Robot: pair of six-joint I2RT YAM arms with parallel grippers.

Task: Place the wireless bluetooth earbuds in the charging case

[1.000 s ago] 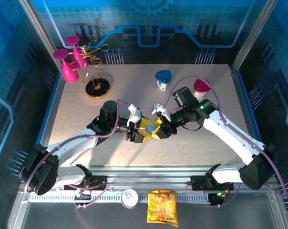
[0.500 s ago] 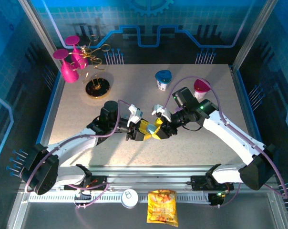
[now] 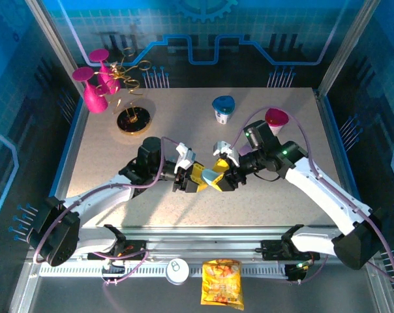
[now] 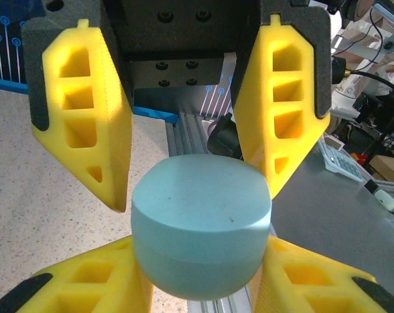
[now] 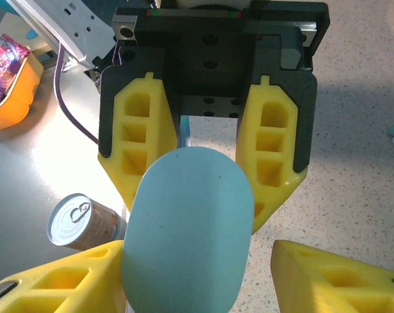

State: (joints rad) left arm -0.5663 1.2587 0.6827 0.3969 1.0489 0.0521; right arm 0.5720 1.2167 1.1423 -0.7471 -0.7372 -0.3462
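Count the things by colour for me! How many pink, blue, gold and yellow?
Pink: 3, two goblets and a cup
Blue: 2, a cup and the case at the jaws
Gold: 1, a stand
Yellow: 1, a snack bag
Total: 7

Robotics lab: blue-panelled enclosure (image 3: 203,39) around speckled table (image 3: 184,124).

White arms with black joints, purple cables, yellow hollow-celled fingers (image 4: 86,124) on seemingly screwed black mounts

Bright, sharp wrist views; blue-lit surroundings, soft shadows.
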